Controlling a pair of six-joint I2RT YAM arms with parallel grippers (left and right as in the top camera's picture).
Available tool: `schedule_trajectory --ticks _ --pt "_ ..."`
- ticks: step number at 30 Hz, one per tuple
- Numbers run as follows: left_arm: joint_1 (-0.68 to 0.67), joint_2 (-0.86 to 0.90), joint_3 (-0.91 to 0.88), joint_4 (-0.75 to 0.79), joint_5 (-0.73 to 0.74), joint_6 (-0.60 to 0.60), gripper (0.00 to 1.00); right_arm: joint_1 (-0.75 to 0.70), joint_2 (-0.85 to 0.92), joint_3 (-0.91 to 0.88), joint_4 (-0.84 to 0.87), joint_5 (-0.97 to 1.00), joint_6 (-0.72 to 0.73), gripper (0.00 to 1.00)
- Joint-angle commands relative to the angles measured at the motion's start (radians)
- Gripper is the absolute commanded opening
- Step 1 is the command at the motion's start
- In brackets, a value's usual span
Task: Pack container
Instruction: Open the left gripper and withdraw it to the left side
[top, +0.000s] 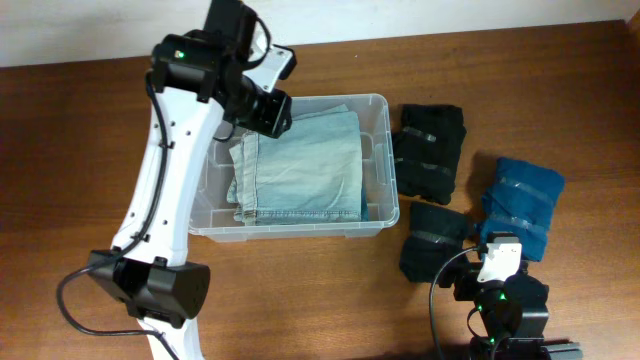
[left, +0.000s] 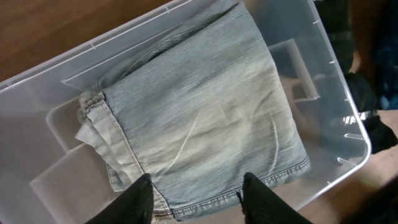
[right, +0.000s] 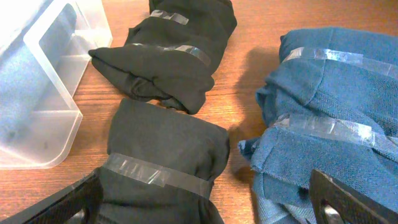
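Observation:
The clear plastic container (top: 378, 160) sits at the table's middle and holds folded light-blue jeans (top: 300, 165). My left gripper (top: 268, 108) hovers open over the bin's far left end, its empty fingers (left: 196, 199) spread above the jeans (left: 199, 106) inside the container (left: 348, 118). My right gripper (top: 492, 270) is open and empty near the front right. Its fingers (right: 205, 199) straddle a taped black bundle (right: 161, 168) and the edge of a taped blue bundle (right: 323, 124). The container's corner (right: 56, 93) shows at the left of the right wrist view.
A second taped black bundle (top: 430, 150) lies right of the bin, also in the right wrist view (right: 174, 56). The near black bundle (top: 437, 243) and blue bundle (top: 520, 200) lie on the wooden table (top: 80, 150) beside it.

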Motion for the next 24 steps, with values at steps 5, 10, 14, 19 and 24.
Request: schedule_trajectory --ticks 5,10,14,19,24 --pt "0.096 -0.103 0.021 -0.012 -0.199 -0.177 0.39 -0.007 -0.006 -0.006 0.0 -0.008 0.007 0.98" --pt "0.178 -0.259 0.021 -0.013 -0.304 -0.242 0.39 -0.007 -0.006 -0.006 0.0 -0.008 0.007 0.98" --pt "0.234 -0.411 0.021 -0.013 -0.33 -0.275 0.99 -0.007 -0.006 -0.006 0.0 -0.008 0.007 0.98" --pt "0.266 -0.53 0.021 -0.03 -0.338 -0.273 1.0 -0.007 -0.006 -0.006 0.0 -0.008 0.007 0.98" --pt "0.268 -0.601 0.021 -0.039 -0.352 -0.273 0.99 -0.007 -0.006 -0.006 0.0 -0.008 0.007 0.98"
